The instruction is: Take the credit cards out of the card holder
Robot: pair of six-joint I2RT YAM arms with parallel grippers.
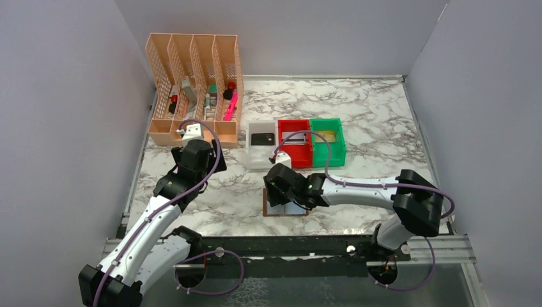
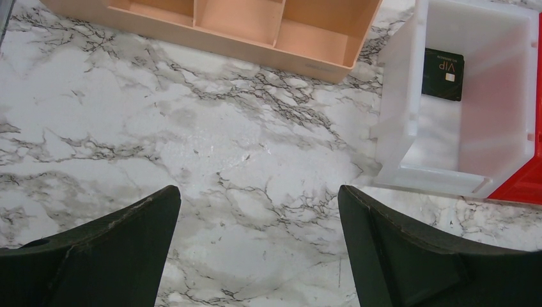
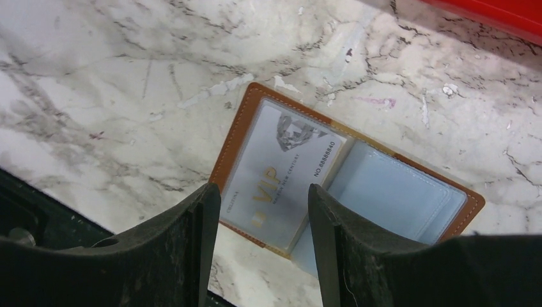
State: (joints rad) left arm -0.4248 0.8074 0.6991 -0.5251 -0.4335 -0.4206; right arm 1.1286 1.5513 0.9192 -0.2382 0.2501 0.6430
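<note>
1. While the right gripper (image 3: 263,192) hovered over the small brown leather bifold card holder (image 3: 383,192), we saw its jaws apart, released, clamping nothing.
2. We logged the holder lying open and flat on the white marble-patterned table (image 2: 192,128), near the front edge, just in front of the red plastic bin (image 1: 300,157).
3. We noted a silvery-white plastic VIP card (image 3: 281,166) tucked in one holder panel, showing between the right fingers.
4. We saw the left gripper (image 2: 257,192) spread wide, released, above marble, beside the white plastic bin (image 2: 396,96).
5. We saw a black plastic VIP card (image 2: 442,73) lying flat inside that white bin.
</note>
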